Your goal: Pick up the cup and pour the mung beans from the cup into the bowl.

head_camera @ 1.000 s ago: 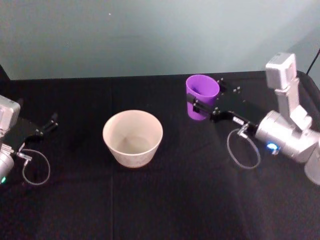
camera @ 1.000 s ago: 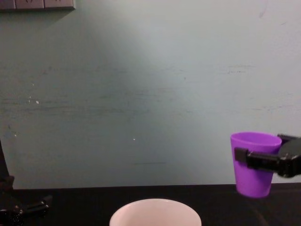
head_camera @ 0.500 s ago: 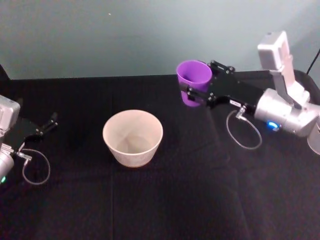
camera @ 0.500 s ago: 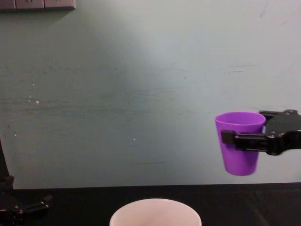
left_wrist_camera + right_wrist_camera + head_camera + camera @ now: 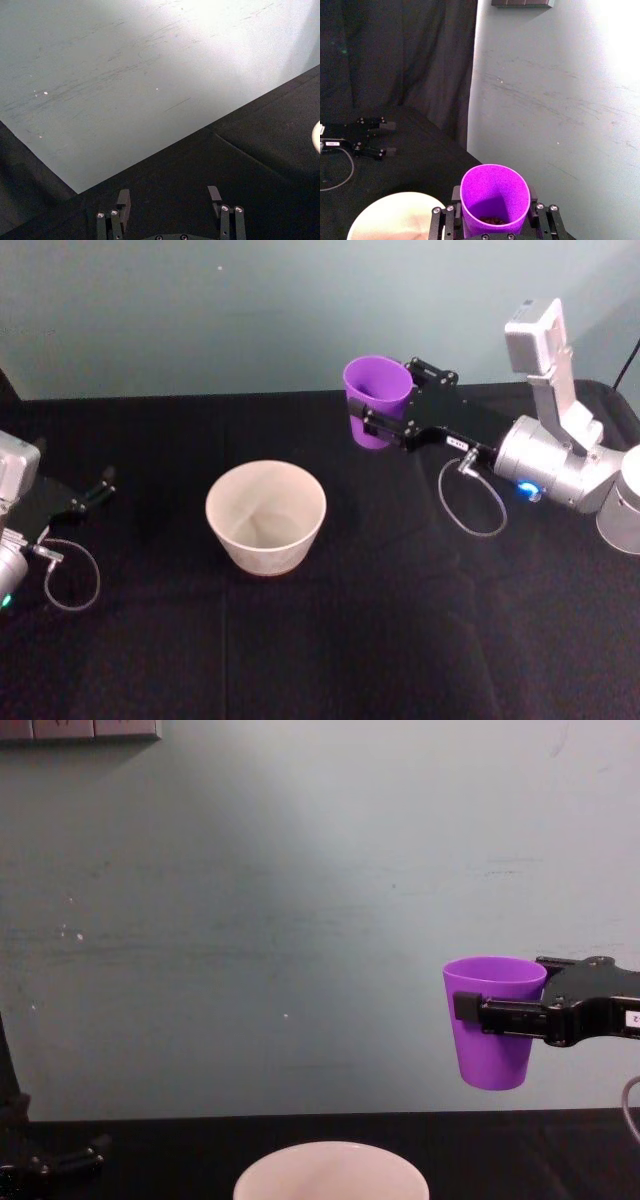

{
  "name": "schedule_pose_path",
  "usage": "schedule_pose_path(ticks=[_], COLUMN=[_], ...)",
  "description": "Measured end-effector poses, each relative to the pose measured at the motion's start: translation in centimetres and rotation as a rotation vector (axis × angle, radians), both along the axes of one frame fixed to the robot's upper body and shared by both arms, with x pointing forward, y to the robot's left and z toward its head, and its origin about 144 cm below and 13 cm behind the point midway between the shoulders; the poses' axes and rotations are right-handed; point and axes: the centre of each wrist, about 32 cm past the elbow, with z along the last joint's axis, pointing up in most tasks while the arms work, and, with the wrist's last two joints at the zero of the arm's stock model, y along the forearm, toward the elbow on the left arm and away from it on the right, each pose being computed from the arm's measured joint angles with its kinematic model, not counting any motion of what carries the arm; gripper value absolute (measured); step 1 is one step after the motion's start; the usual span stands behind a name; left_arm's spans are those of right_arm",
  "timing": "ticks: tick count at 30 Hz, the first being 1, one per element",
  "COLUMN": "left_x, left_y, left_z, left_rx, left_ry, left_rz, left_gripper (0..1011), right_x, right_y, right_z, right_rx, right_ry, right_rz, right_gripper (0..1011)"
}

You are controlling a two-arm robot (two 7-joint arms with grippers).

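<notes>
- The right gripper (image 5: 388,396) clamps the purple cup (image 5: 490,1055) by its sides, one finger on each flank.
- The cup hangs upright in the air above the black table (image 5: 350,640), behind and to the right of the bowl (image 5: 240,540).
- Dark mung beans (image 5: 492,220) lie at the cup's bottom.
- The left gripper (image 5: 170,200) sits low at the table's left edge, fingers spread, holding nothing.
</notes>
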Motion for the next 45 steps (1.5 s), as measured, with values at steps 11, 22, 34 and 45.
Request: schedule_pose_path(ticks=[11, 22, 34, 45], left_x=[0.0, 0.0, 0.0, 0.0], left_y=[0.0, 0.0, 0.0, 0.0], left_z=[0.0, 0.0, 0.0, 0.0], left_rx=[0.0, 0.0, 0.0, 0.0], left_ry=[0.0, 0.0, 0.0, 0.0], left_rz=[0.0, 0.0, 0.0, 0.0], left_gripper=[1000, 1000, 1000, 1000], right_x=[0.01, 0.02, 0.02, 0.02], right_y=[-0.05, -0.07, -0.09, -0.1], right_z=[0.19, 0.26, 0.32, 0.32], right_rx=[-0.01, -0.014, -0.015, -0.016], right_ry=[-0.006, -0.009, -0.01, -0.01], right_rz=[0.006, 0.008, 0.009, 0.01], right_gripper=[739, 739, 738, 738])
